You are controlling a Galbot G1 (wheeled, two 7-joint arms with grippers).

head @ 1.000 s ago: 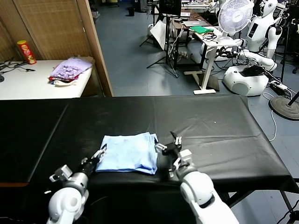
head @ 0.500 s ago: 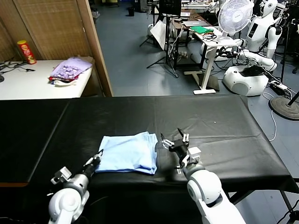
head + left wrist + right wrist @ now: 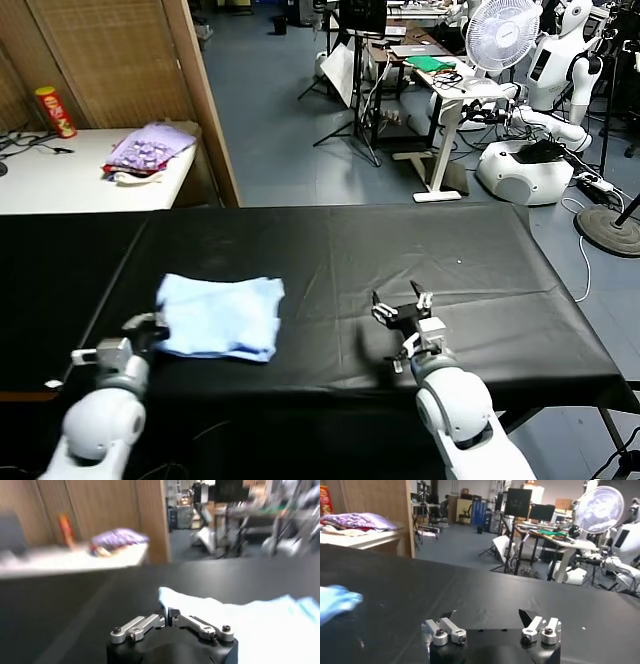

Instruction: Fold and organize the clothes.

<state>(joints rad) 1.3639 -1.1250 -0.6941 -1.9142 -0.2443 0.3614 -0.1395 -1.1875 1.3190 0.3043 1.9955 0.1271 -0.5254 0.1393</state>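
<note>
Dragged leftward since a second ago, the folded pale sky-blue cotton T-shirt [image 3: 218,316] lies on the black-draped counter [image 3: 400,260], its near-left corner pinched in the closed left end effector [image 3: 150,329]. Well apart, the right end effector [image 3: 402,308] hovers wide open, empty.

From down at the left arm's wrist, the left gripper [image 3: 168,616] sits low in front, its two metal fingers [image 3: 136,626] drawn together on the near corner of the pale blue T-shirt [image 3: 240,622]. The shirt lies flat on the black table cover [image 3: 65,605], spreading away from the jaws. Farther back stands a white table [image 3: 60,562] with a purple cloth pile [image 3: 119,536] on it and a tall red can [image 3: 65,528] just beside, against wooden panels [image 3: 100,505].
</note>
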